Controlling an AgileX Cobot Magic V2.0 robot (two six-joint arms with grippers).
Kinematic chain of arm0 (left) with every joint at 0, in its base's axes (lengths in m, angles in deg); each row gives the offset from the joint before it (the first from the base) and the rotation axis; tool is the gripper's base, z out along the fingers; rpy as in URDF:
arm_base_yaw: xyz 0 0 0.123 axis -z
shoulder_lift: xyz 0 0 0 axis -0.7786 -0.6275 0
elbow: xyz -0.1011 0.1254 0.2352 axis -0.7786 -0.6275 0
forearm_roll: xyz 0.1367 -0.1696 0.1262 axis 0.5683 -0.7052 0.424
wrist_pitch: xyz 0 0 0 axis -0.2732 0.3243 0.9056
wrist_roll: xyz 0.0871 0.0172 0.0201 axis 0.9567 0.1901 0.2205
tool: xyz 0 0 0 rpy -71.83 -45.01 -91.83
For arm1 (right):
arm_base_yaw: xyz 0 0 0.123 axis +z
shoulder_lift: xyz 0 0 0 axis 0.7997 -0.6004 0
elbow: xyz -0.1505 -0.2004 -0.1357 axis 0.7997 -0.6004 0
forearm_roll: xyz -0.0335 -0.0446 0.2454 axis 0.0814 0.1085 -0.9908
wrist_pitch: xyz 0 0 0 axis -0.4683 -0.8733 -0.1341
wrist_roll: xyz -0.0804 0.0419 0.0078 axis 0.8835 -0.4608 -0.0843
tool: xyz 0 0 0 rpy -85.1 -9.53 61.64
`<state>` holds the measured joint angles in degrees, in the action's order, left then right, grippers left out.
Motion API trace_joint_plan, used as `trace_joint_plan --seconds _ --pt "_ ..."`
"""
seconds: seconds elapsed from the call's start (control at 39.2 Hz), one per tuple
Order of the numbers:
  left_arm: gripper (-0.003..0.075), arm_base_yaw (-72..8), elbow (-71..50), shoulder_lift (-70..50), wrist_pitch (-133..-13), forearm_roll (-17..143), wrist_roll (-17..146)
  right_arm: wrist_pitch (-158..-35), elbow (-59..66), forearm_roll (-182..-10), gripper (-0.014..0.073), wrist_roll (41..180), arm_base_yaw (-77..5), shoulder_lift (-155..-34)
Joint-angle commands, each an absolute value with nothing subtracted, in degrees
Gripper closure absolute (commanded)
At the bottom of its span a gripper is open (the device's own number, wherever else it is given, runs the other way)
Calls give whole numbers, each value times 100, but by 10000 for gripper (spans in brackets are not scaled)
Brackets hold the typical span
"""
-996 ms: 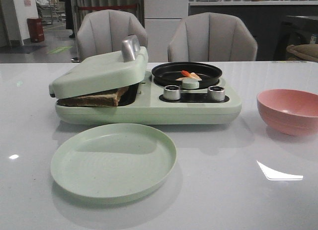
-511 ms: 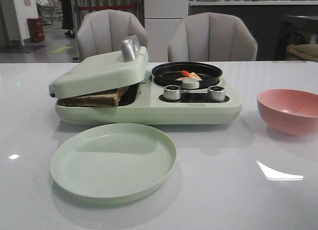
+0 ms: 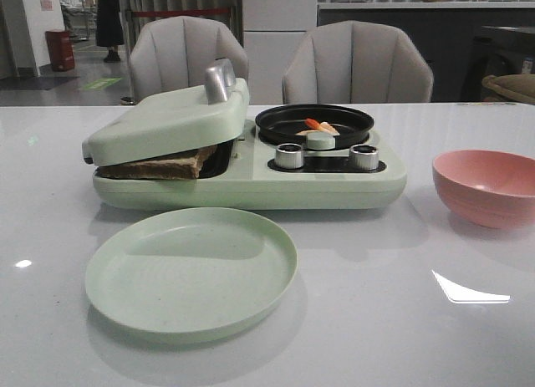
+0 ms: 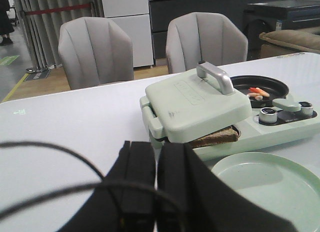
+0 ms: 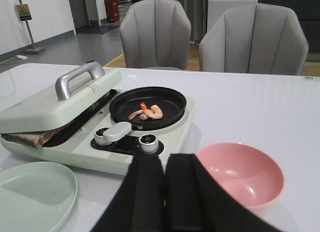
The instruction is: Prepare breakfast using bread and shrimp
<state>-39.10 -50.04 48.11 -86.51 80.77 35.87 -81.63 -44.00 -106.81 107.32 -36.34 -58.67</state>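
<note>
- Bread (image 3: pixel 159 164) under press lid (image 3: pixel 167 119), ahead of left pincer (image 4: pixel 155 164), nearer arm.
- Shrimp (image 5: pixel 149 112) in black pan (image 5: pixel 120 111), ahead of right pincer (image 5: pixel 164 174).
- Both pincers closed, empty.

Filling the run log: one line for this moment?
bread: under press lid | shrimp: in black pan | plate, pink bowl: bare | both jaws: shut, idle

bread (image 3: pixel 159 164) mostly hidden under sandwich-press lid (image 3: pixel 167 119), pink bowl (image 3: pixel 487 186) cropped
</note>
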Motion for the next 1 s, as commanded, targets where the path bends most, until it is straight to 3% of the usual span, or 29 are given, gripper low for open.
trace_joint_plan --seconds 0.0,0.28,0.46,0.97 --pt "606 -3906 -4910 4863 -8164 7993 3533 -7696 -4232 -10677 459 10806 -3626 -5877" --pt "606 -4512 -5519 4863 -7047 8257 3473 -7696 -4232 -10677 459 10806 -3626 -5877" --pt "606 -4959 -5973 4863 -6484 9038 2193 -7696 -4232 -10677 459 10806 -3626 -5877" --pt "606 -4684 -6936 4905 -5360 9298 2029 -7696 -4232 -10677 459 10806 -3626 -5877"
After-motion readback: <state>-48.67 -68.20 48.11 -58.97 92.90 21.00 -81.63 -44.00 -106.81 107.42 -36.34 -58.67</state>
